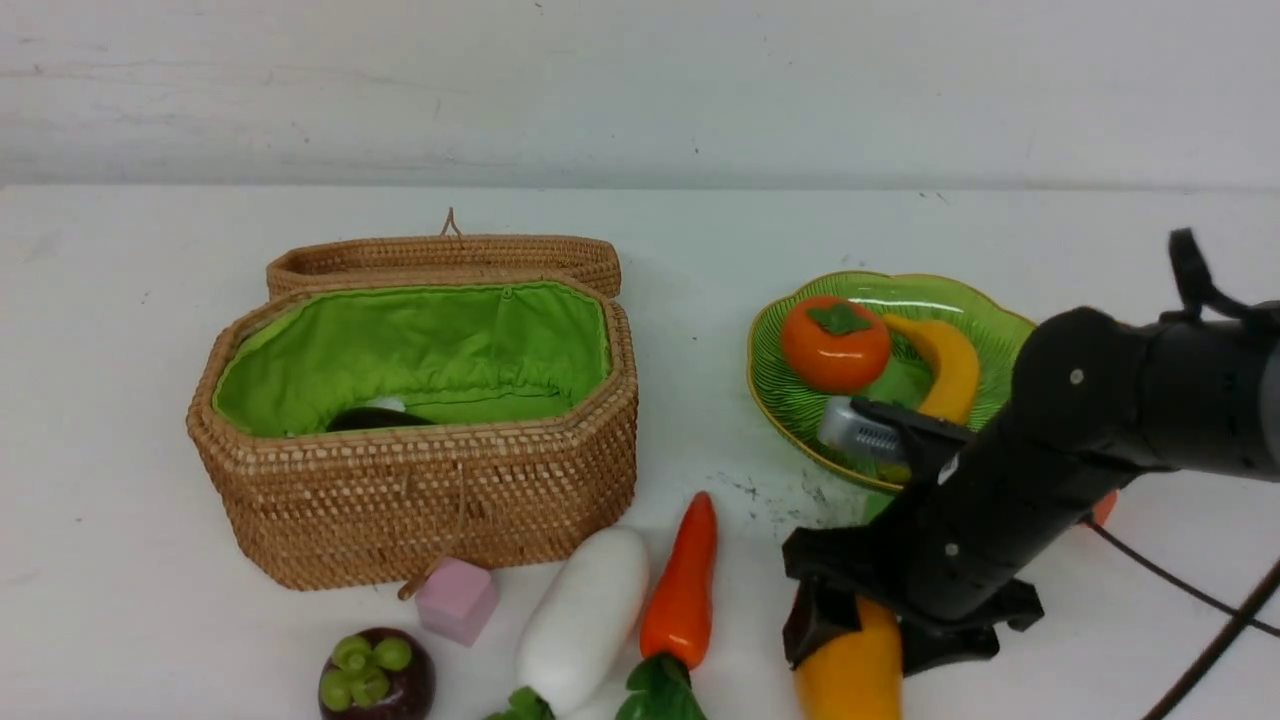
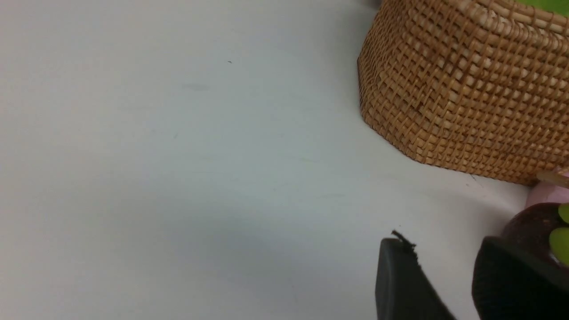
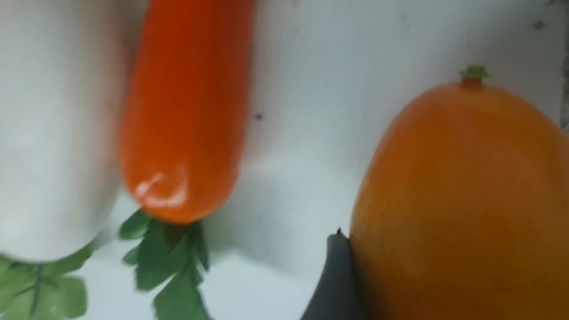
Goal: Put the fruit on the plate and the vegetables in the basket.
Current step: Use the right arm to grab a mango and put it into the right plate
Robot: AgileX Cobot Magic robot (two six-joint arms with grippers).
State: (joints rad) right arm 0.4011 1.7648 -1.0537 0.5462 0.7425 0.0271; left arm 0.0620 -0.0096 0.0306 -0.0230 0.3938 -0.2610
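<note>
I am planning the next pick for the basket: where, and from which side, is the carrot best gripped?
Probably from above, jaws across the far half of the carrot, toward its pointed tip. It lies flat and slim, and there nothing crowds either side; nearer the leaves the radish lies close beside it.

Prob. a robot lab bench; bare white table (image 1: pixel 120 400) w/ blank wall (image 1: pixel 640 80), toy veg (image 1: pixel 585 620), black arm (image 1: pixel 1100 430).

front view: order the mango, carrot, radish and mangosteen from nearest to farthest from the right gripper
1. mango, between the jaws of the right gripper.
2. carrot, just to the mango's left.
3. radish, left of the carrot.
4. mangosteen, far left, near the pink cube.
</note>
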